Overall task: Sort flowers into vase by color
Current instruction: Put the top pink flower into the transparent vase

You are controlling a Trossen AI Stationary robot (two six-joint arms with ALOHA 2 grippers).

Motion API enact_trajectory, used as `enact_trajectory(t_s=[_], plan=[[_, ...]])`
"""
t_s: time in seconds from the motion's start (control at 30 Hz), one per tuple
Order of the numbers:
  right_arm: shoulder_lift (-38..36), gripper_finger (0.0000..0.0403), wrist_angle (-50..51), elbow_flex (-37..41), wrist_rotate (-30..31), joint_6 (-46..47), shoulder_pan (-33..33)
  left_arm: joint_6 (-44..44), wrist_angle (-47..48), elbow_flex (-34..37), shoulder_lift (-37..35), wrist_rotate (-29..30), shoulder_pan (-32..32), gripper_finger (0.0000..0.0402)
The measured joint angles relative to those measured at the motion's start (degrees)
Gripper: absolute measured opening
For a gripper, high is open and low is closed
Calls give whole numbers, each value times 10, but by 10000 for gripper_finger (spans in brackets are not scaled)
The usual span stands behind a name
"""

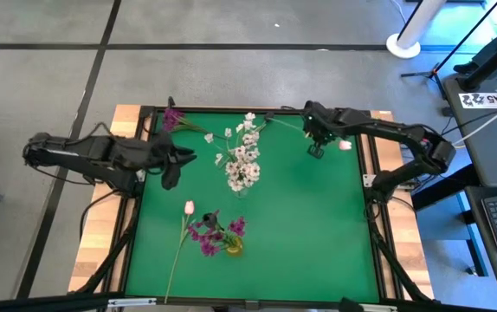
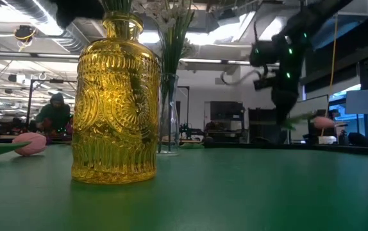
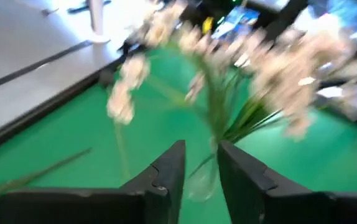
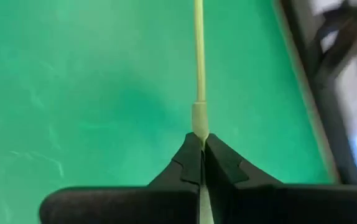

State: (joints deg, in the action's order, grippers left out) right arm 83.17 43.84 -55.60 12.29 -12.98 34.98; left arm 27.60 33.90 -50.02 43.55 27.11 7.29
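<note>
The right gripper [image 1: 315,149] is at the far right part of the green table mat [image 1: 300,225]. Its two dark fingers [image 4: 188,163] are clenched on the thin green stalk [image 4: 198,56] of a pale pink tulip bud [image 1: 345,145].

The left gripper [image 1: 172,169] is beside the clear glass vase [image 1: 241,187] with white blossom sprays [image 1: 242,160]. Its fingers are a little apart and hold nothing.

A yellow ribbed glass vase [image 2: 115,102] near the front edge holds magenta-purple flower clusters [image 1: 214,232]. Another pink tulip stem [image 1: 182,241] lies on the mat just beside it.
</note>
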Motion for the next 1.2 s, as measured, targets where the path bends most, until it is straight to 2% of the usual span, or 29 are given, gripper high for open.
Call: enact_trajectory(t_s=[0.2, 0.37, 0.6, 0.73, 0.93, 1.1, 1.2], plan=[[0, 3, 59, -109, 76, 18, -109, -47, -2, -83, 0, -25, 0, 89], [0, 2, 78, -204, 149, 8, -194, -136, -7, -148, 8, -52, 1, 89], [-1, 1, 53, -306, 173, -3, -278, -282, -16, -217, 85, -52, 17, 89], [-1, 1, 18, -319, 182, -23, -305, -345, -27, -271, 153, -51, 17, 89], [12, 0, 15, -319, 182, -38, -314, -423, -19, -361, 257, -4, 17, 108], [22, 0, 12, -319, 182, -40, -312, -438, 42, -423, 325, 44, 3, 137], [27, 0, 12, -318, 182, -41, -313, -429, 89, -437, 361, 70, -19, 152]])
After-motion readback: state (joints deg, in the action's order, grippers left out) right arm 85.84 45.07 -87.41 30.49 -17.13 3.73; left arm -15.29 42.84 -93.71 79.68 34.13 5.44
